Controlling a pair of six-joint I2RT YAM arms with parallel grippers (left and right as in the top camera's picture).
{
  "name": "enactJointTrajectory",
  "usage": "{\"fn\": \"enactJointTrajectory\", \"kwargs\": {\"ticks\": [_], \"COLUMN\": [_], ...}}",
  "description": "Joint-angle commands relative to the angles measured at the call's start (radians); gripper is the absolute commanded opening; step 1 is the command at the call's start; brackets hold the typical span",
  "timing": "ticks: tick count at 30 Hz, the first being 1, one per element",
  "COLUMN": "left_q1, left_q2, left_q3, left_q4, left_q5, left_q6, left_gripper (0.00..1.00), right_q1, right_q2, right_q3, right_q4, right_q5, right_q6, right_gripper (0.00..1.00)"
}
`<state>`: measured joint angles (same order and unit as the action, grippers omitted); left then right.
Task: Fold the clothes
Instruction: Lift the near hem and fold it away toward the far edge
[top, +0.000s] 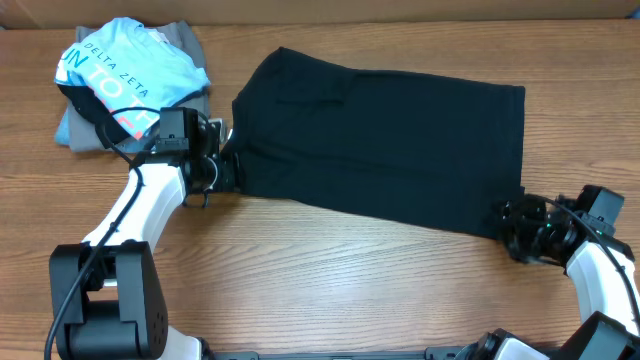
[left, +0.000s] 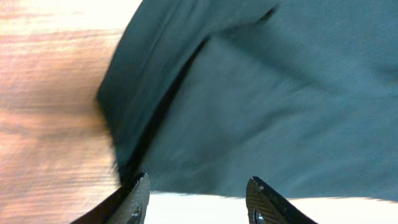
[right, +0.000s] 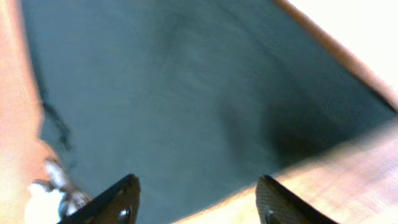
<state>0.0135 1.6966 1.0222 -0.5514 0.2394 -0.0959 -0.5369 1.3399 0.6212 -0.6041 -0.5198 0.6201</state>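
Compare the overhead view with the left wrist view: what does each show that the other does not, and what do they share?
Only the overhead shows the whole black garment laid out, the light blue DELTA ZETA shirt on a grey garment at the far left, and the right arm at the black garment's near right corner. Only the left wrist shows the left fingers standing apart and a layered fold along the fabric's edge. Both share the black garment and the wooden table.
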Motion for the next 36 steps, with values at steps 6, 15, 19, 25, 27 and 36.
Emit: {"fn": "enactJointTrajectory", "kwargs": {"ticks": [6,15,19,25,27,36], "left_q1": [-0.001,-0.001,0.008,0.050,0.068,0.092], "left_q2": [0.069,0.236,0.237,0.172,0.142,0.062], "left_q3": [0.018,0.018,0.019,0.029,0.029,0.029], "left_q4": [-0.019,0.083,0.076,-0.026,-0.059,-0.184], "left_q5": [-0.191,-0.092,-0.089,-0.091,-0.091,-0.128], "left_q6": [0.051,0.029,0.017,0.013,0.011,0.002], "left_gripper": [0.66,0.39,0.04,0.04,0.04,0.04], "right_q1": [-0.005,-0.004,-0.002,-0.001,0.001,0.047], "right_q2": [0.002,0.002,0.002,0.002,0.002,0.003], "right_q3": [0.021,0.006,0.006,0.006,0.006,-0.052], "right_q4": [-0.173,-0.168,-0.149,-0.131,-0.142,-0.015], "right_q5": [0.268,0.284,0.284,0.272,0.265,0.217], "right_q6": [-0.026,-0.026,-0.029,-0.080,-0.118,-0.163], "right_gripper": [0.82,0.82,0.82,0.82,0.83,0.78]}}
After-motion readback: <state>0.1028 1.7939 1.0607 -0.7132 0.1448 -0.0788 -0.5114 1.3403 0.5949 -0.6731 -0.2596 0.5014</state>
